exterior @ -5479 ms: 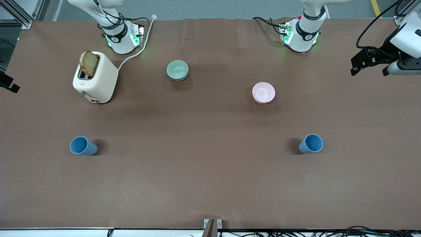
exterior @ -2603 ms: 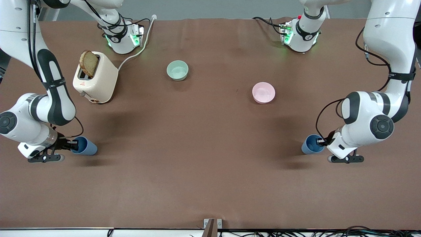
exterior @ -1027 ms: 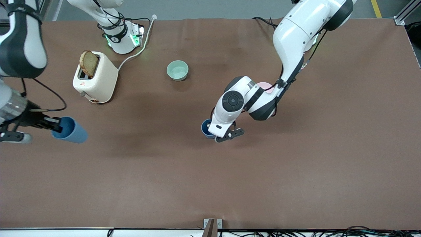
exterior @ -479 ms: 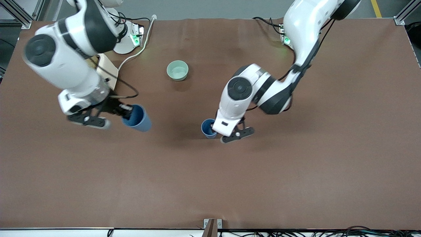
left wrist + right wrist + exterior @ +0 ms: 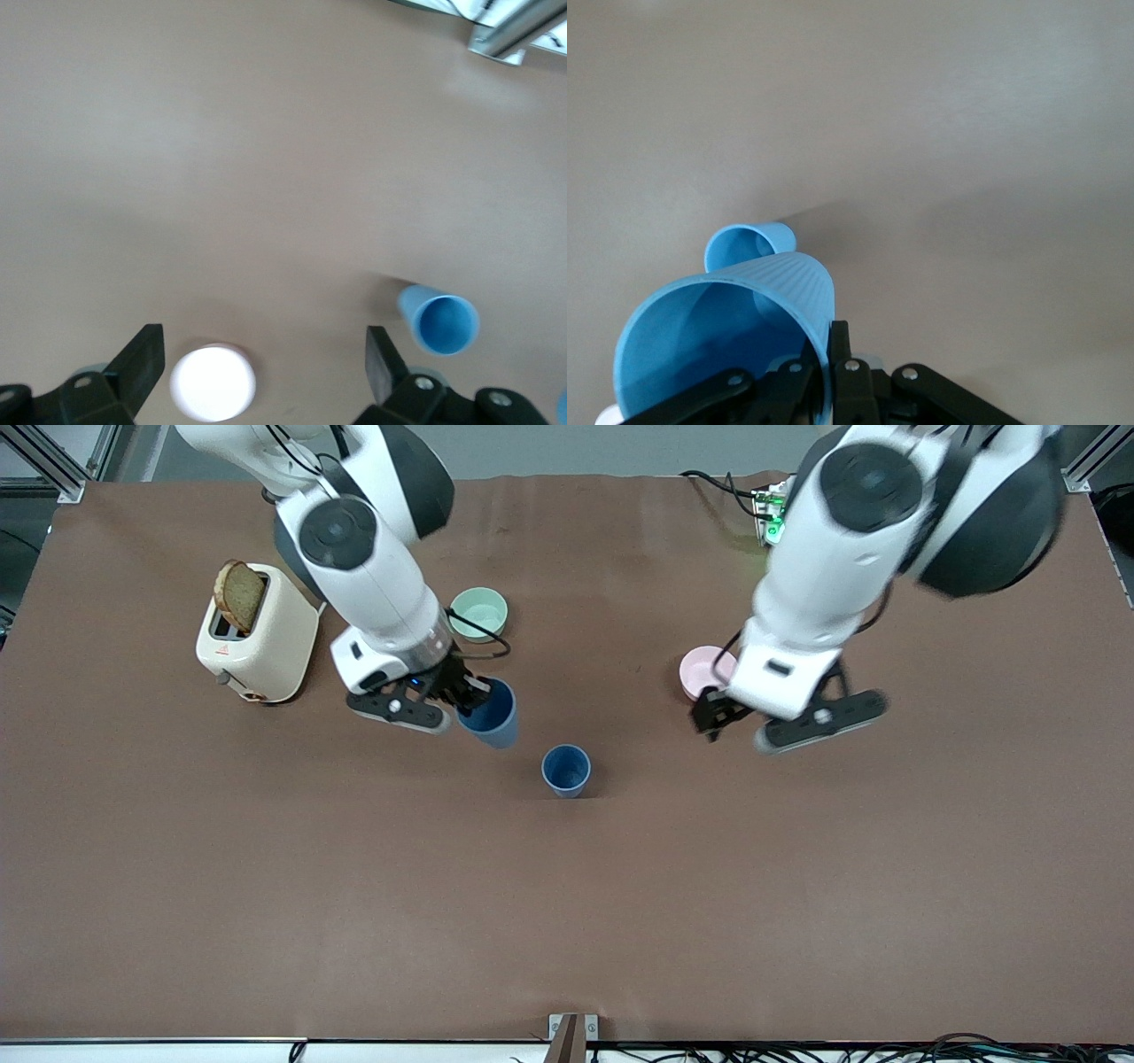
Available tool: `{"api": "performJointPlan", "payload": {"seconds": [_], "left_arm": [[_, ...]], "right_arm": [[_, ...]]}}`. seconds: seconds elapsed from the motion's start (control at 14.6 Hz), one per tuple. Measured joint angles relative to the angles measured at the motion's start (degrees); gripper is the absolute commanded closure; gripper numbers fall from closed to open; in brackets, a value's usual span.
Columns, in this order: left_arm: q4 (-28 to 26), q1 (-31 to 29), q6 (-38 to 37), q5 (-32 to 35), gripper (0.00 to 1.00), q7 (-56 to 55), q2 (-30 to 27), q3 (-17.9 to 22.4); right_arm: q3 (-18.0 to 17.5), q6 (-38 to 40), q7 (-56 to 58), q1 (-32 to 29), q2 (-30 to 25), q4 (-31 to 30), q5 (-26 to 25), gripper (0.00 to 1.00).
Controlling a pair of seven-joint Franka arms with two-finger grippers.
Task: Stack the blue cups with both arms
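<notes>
1 plain matte blue cup (image 5: 566,769) stands upright mid-table (image 5: 567,921). The right claw (image 5: 469,695) pinches the rim of a 2nd, tilted cup (image 5: 489,715) in the air nearby. The left claw (image 5: 710,718), spread wide and empty, hangs beside the pink bowl (image 5: 700,674).

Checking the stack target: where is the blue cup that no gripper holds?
The free blue cup stands upright mid-table, nearer the front camera than the pale green bowl and pink bowl.

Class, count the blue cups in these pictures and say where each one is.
2. One blue cup stands upright on the table near its middle. The other blue cup is held in the air by the right end effector, over the table beside the standing one. None seems hidden.
</notes>
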State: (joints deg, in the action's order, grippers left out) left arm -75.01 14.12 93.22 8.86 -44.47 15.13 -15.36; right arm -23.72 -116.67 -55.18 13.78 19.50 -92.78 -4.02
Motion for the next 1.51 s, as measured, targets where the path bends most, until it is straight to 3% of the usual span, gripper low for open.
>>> {"api": "performJointPlan", "payload": {"seconds": [0.27, 0.48, 0.68, 1.03, 1.51], "left_arm": [[-0.3, -10.4, -5.0, 0.0, 0.00, 16.4, -7.2, 0.2], [-0.8, -14.6, -8.8, -0.7, 0.00, 25.2, -9.8, 0.2], [-2.4, -15.8, -9.9, -2.7, 0.00, 27.1, -11.4, 0.4], [-10.9, -15.0, -9.4, -5.7, 0.00, 36.5, -16.5, 7.7], [-15.1, -13.2, -8.0, -6.2, 0.00, 38.0, -18.9, 8.0]], "right_arm": [[0.0, -1.1, -6.5, 3.5, 10.7, 8.7, -4.1, 0.98], [0.0, -0.9, -9.0, 5.6, 13.8, 11.1, -4.7, 0.98], [0.0, -0.7, -10.7, 7.3, 13.9, 11.4, -4.8, 0.98], [0.0, -0.6, -11.3, 8.2, 15.5, 11.4, -5.9, 0.98], [0.0, -0.8, -11.3, 8.6, 16.7, 11.4, -6.2, 0.97]]}}
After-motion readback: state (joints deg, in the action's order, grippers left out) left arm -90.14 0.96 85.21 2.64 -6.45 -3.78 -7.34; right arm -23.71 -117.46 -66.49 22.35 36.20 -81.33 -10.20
